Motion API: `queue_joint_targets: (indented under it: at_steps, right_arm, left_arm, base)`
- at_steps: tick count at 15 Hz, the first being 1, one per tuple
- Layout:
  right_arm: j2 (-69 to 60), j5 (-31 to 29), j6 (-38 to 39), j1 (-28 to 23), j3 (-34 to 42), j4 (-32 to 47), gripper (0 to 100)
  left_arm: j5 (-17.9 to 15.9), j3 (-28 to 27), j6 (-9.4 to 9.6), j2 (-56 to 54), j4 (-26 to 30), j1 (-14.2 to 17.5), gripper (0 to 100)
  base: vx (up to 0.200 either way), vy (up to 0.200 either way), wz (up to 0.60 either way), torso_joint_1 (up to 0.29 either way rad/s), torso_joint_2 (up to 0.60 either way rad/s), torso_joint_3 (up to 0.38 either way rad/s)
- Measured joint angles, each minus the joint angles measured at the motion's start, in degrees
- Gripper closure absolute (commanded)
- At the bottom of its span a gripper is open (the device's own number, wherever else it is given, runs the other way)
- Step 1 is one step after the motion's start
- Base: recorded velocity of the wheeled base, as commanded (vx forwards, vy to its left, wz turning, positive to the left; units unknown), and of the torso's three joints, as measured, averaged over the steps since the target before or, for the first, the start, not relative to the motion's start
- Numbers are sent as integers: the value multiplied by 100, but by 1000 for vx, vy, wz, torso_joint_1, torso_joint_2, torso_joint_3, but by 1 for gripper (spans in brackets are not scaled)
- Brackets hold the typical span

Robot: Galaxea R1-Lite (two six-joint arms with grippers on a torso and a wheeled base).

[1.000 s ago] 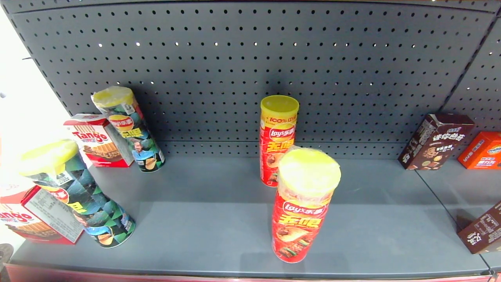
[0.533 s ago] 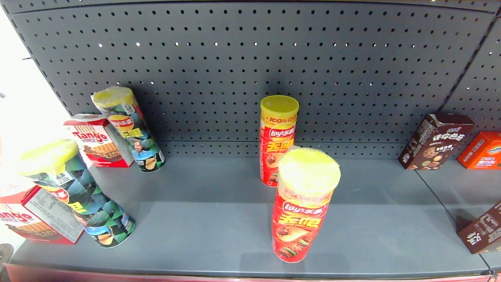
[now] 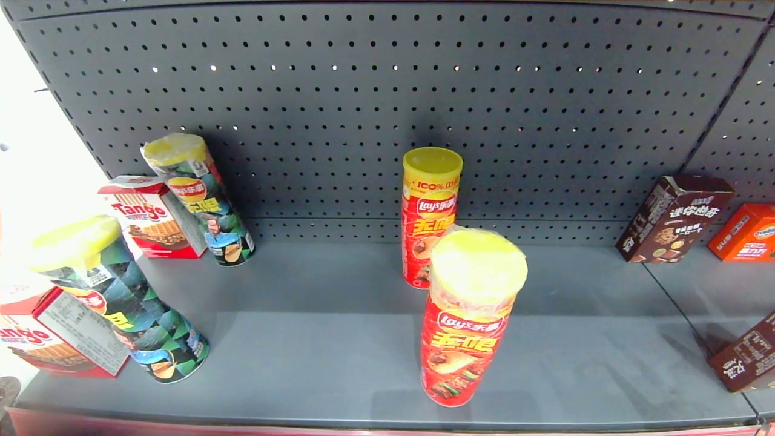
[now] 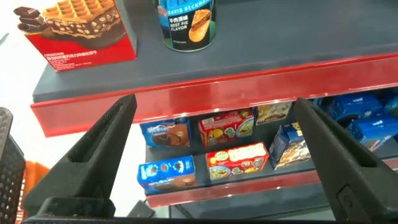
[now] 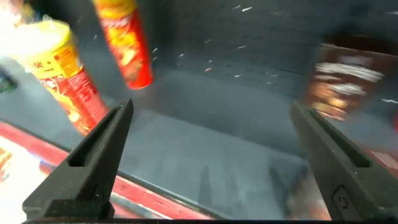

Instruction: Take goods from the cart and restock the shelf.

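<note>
Left gripper (image 4: 214, 106) wide open, holds nothing; hangs low in front of shelf (image 3: 339, 339) edge, near left end. Right gripper (image 5: 211, 109) wide open too, empty, faces bare patch right of red cans (image 3: 466, 321). Red cans upright, one behind other, same kind in one row. Green cans (image 3: 121, 303) and wafer boxes (image 3: 151, 218) grouped at left. Brown box (image 3: 672, 218) at right. Bare patches likely kept for more goods. Both grippers free, so likely next: fetch from cart.
</note>
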Motion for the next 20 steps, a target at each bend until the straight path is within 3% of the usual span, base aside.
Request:
queue_joint_targets:
  at_steps: [6, 12, 15, 20]
  right_arm:
    - [1598, 85, -67, 669, 105, -591, 0]
    - [2004, 83, -177, 987, 378, -591, 0]
    - [2221, 77, -177, 1143, 313, -633, 0]
    - [2855, 66, -201, 1438, 145, -855, 0]
  left_arm:
    - [62, 5, -82, 1, -11, 13, 0]
    - [49, 5, -88, -55, -17, 141, 0]
    - [90, 5, -165, -256, -23, 317, 0]
    - [98, 5, -183, -372, -23, 344, 0]
  base:
    - [0, 0, 0, 0, 0, 0]
    - [0, 0, 0, 0, 0, 0]
    - [0, 0, 0, 0, 0, 0]
    - [0, 0, 0, 0, 0, 0]
